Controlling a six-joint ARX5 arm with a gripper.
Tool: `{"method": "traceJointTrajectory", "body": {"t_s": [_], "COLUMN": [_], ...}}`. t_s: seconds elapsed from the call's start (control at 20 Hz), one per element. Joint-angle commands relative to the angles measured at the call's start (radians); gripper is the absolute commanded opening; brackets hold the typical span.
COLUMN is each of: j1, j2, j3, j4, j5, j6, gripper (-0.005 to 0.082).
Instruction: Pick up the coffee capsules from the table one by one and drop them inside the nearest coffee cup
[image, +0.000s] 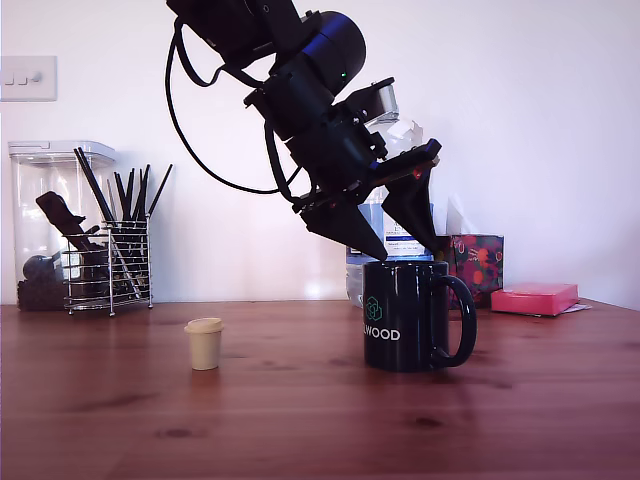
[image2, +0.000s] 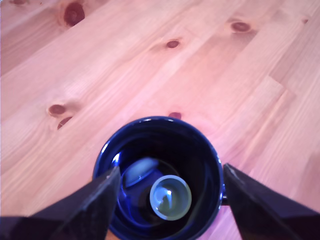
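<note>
**Two capsules in the mug, one left on the table**

The gripper is held directly above the black coffee cup, its fingers spread wide to either side of the rim and nothing clamped between them. This placement is judged to suit a drop: with the jaws straddling the mouth, a released pod falls straight inside. In the wrist view two capsules are seen lying on the bottom of the cup, apart from both fingers, so that part of the task is taken as done.

The cream-beige capsule stands on the wooden table, to the exterior view's left of the cup and well apart from it. It is judged to be the next thing to be fetched. Bare table lies between it and the cup, so no obstacle is expected on that path.

Behind the cup, a clear water bottle is partly hidden by the arm. Further to the exterior view's right of the cup, a patterned box and a pink box are set near the wall. Far to the exterior view's left of the cup, a wire holder of black sticks and a clear container are kept at the back, clear of the working area.
</note>
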Motion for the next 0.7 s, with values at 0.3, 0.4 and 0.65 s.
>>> {"method": "traceJointTrajectory", "body": {"t_s": [0.3, 0.4, 0.65], "j1": [-0.006, -0.006, -0.006], "j2": [-0.114, -0.148, -0.212], "j3": [0.012, 0.012, -0.003], "j4": [-0.077, -0.078, -0.09], "j5": [-0.045, -0.07, -0.071], "j6": [0.024, 0.031, 0.063], "gripper": [-0.0021, -0.0021, -0.0021]}}
